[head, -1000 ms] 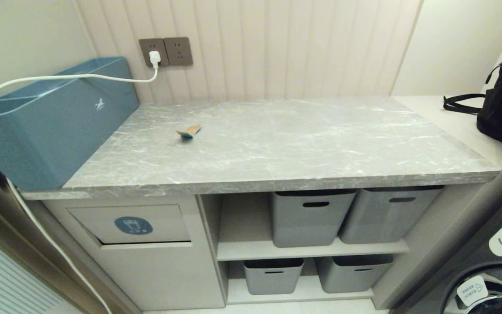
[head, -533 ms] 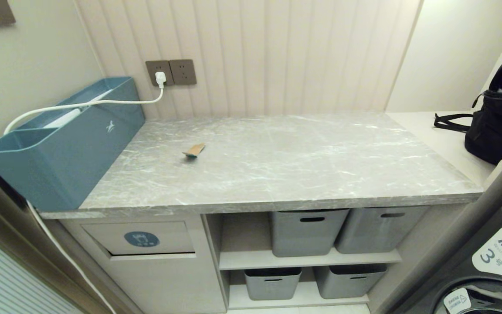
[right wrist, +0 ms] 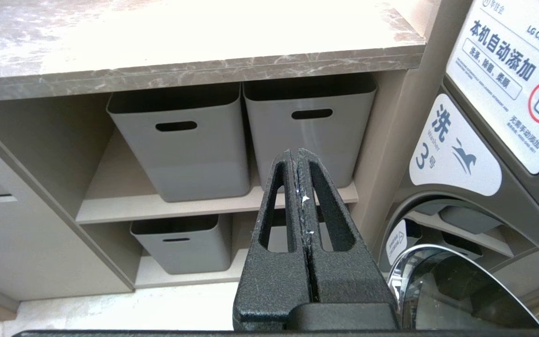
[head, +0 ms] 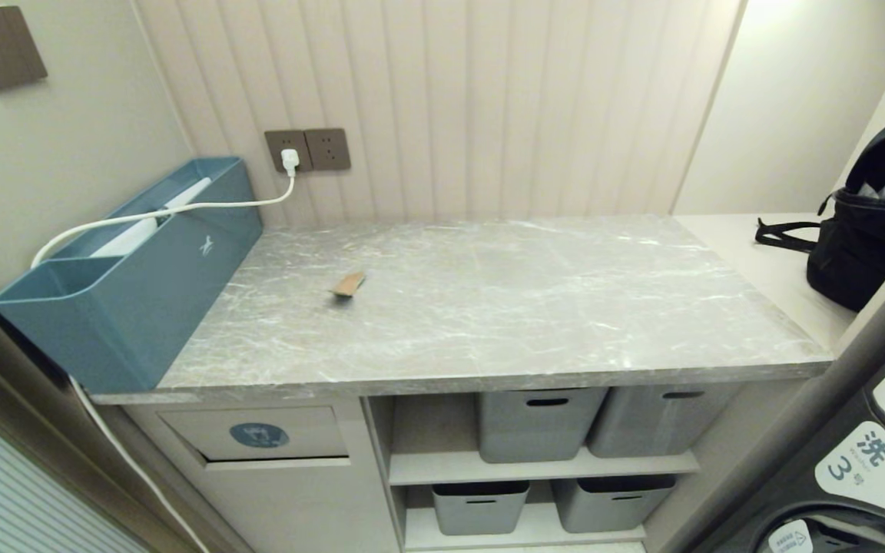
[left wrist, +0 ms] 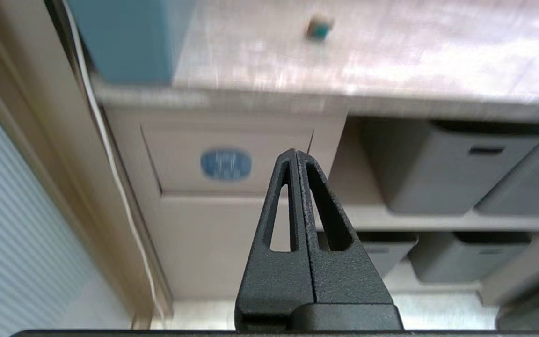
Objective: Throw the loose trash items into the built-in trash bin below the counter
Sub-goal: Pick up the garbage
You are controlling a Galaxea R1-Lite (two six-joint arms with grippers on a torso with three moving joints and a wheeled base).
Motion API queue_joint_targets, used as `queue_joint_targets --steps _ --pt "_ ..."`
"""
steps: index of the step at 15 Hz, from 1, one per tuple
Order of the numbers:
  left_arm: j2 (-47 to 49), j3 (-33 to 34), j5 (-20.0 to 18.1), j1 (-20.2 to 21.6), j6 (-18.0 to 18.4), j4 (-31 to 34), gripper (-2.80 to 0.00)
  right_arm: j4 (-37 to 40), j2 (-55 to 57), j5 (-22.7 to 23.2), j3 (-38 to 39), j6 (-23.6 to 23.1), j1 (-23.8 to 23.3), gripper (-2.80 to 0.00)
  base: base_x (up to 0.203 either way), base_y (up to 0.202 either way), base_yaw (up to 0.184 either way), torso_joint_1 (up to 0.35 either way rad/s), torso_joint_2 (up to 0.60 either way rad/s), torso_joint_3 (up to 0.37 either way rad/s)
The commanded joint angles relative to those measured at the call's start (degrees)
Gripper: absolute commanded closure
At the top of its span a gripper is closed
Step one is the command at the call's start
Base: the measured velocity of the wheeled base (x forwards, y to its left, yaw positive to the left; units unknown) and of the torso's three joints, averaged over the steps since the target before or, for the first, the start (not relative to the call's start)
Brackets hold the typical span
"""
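Note:
One cardboard scrap (head: 349, 283), brown on top, lies on the grey marbled counter (head: 488, 307) left of its middle; the left wrist view shows the scrap (left wrist: 319, 28) as a small teal blur. Below the counter's left end is the built-in trash bin (head: 258, 435), its beige flap with the blue oval sticker (left wrist: 226, 164) closed. My left gripper (left wrist: 295, 153) is shut and empty, held above counter height, short of the counter's front. Facing the shelf tubs, my right gripper (right wrist: 296, 152) is shut and empty too. Neither arm shows in the head view.
A long teal-blue box (head: 135, 269) with a white cable (head: 181, 207) plugged into the wall stands on the counter's left end. Several grey tubs (head: 538, 422) fill the shelves under the counter. A black backpack (head: 873, 230) sits on the cream surface; a washing machine (right wrist: 480, 154) stands at right.
The whole head view has shifted: counter, box and cabinet sit lower in the picture and more wall shows above, as the camera rose. The scrap has stayed in place on the counter.

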Motion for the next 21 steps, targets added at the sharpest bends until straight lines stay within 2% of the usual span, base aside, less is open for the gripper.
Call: queue_joint_targets --steps 1,4,5,10,13,17,19,21 --pt "5.44 -4.78 -0.57 -0.22 -0.09 -0.10 0.00 -0.04 0.02 -0.01 0.08 0.02 0.01 0.00 0.000 0.000 0.000 0.000 0.00 0.000" --pt "25.01 -20.50 -3.65 -3.24 -0.55 -0.27 0.00 -0.04 0.02 -0.01 0.00 0.02 0.01 0.00 0.000 0.000 0.000 0.000 0.00 0.000" --pt "32.56 -25.35 -4.75 -4.34 -0.85 -0.59 -2.80 -0.04 0.02 -0.01 0.00 0.02 0.01 0.00 0.000 0.000 0.000 0.000 0.00 0.000" --pt "69.00 -47.27 -10.93 -7.25 -1.53 -8.26 -2.80 -0.04 0.02 -0.01 0.00 0.02 0.01 0.00 0.000 0.000 0.000 0.000 0.00 0.000" --pt "85.82 -58.08 -13.22 -9.28 -4.90 -9.35 -2.80 -0.04 0.02 -0.01 0.00 0.02 0.01 0.00 0.000 0.000 0.000 0.000 0.00 0.000" --pt "101.50 -73.86 -13.58 -12.29 -6.63 0.04 -2.80 -0.04 0.02 -0.01 0.00 0.02 0.01 0.00 0.000 0.000 0.000 0.000 0.00 0.000" --pt "108.07 -80.00 -13.12 -12.84 -5.48 3.61 -2.80 -0.04 0.02 -0.01 0.00 0.02 0.01 0.00 0.000 0.000 0.000 0.000 0.00 0.000" --pt "112.75 -84.68 -10.35 -13.22 -4.44 4.57 -2.80 -0.04 0.02 -0.01 0.00 0.02 0.01 0.00 0.000 0.000 0.000 0.000 0.00 0.000"
